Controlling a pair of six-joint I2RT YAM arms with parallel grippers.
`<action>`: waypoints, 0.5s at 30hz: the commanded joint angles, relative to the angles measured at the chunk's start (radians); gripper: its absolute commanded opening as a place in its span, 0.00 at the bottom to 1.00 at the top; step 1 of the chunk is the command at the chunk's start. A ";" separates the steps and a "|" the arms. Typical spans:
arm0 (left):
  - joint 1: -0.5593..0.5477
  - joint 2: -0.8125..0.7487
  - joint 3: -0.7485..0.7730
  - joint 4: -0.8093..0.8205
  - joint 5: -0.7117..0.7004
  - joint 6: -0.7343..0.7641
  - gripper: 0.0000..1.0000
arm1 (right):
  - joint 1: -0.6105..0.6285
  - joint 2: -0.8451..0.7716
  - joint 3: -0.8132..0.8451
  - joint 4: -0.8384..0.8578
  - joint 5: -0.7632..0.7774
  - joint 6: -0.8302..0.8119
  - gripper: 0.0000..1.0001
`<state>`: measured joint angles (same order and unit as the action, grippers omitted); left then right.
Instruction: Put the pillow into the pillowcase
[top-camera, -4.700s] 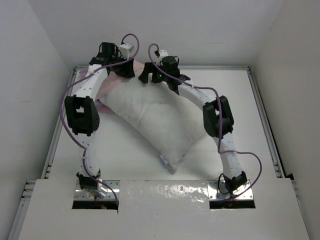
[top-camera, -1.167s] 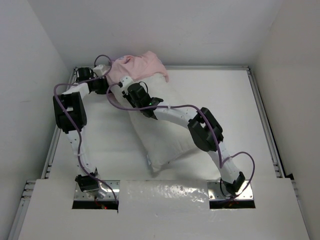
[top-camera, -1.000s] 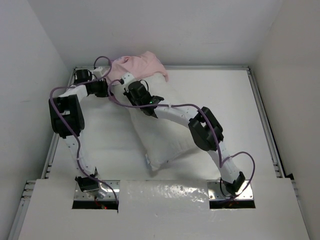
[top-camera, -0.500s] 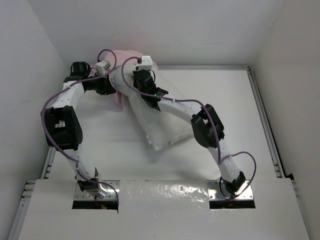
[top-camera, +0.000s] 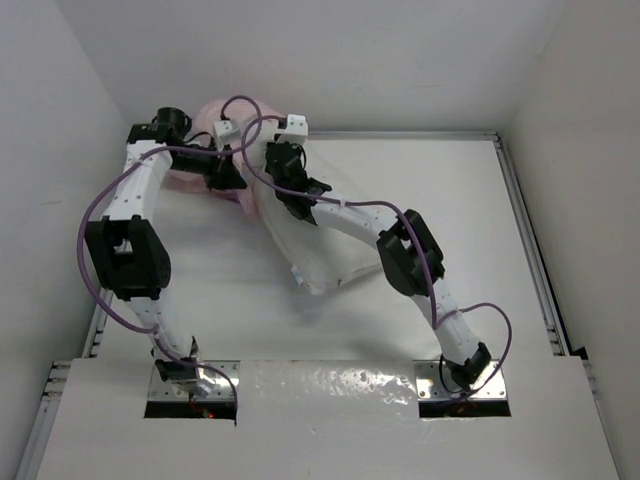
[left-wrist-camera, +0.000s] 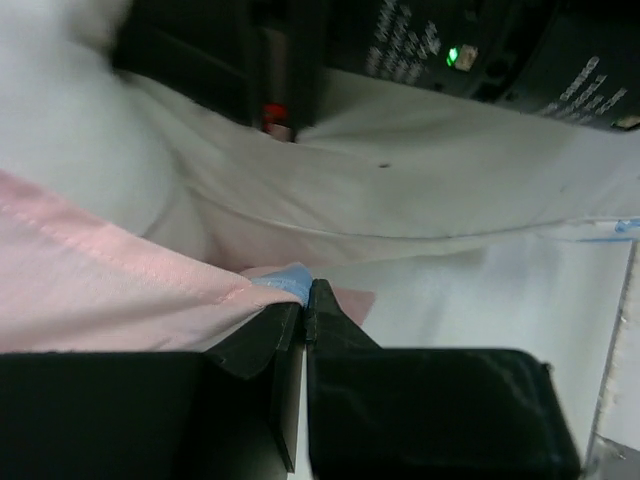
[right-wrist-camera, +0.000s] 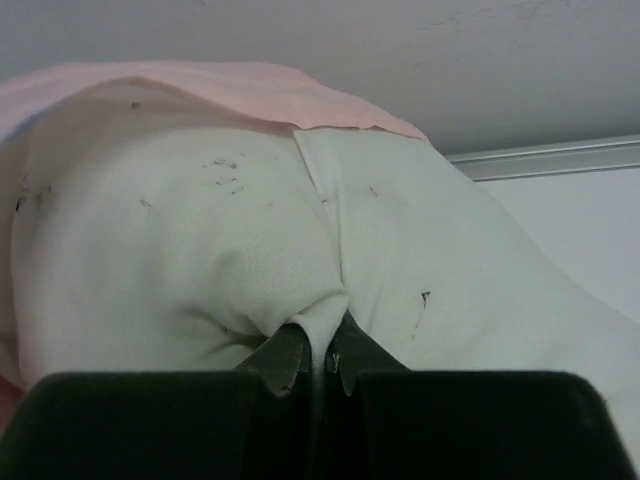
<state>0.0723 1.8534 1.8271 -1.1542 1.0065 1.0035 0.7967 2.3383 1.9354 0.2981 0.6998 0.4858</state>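
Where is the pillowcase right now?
In the top view, the pillowcase is bunched far left, over the far end of the pillow, pinched by the left gripper.

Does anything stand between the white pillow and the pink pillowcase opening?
Nothing visible does. The plump white speckled pillow, pinched by the right hand, has its far end under the pink fabric pillowcase, whose edge the left hand pinches.

pillow (top-camera: 308, 250): one; pillowcase (top-camera: 190, 183): one; arms (top-camera: 125, 262): two; table (top-camera: 480, 250): one

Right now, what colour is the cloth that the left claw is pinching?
Pale pink. The pillowcase shows best in the left wrist view.
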 joint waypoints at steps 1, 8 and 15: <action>-0.090 -0.003 -0.086 -0.127 0.054 0.113 0.00 | 0.009 -0.007 0.034 0.036 -0.023 0.071 0.00; -0.088 -0.016 -0.103 -0.136 -0.091 0.096 0.08 | 0.016 -0.031 -0.101 0.128 -0.180 0.111 0.00; 0.020 -0.052 0.067 -0.160 -0.051 0.046 0.48 | 0.015 -0.088 -0.259 0.263 -0.335 0.145 0.00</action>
<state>0.0395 1.8664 1.8004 -1.2915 0.8970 1.0615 0.8207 2.3066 1.7050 0.5041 0.4255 0.5900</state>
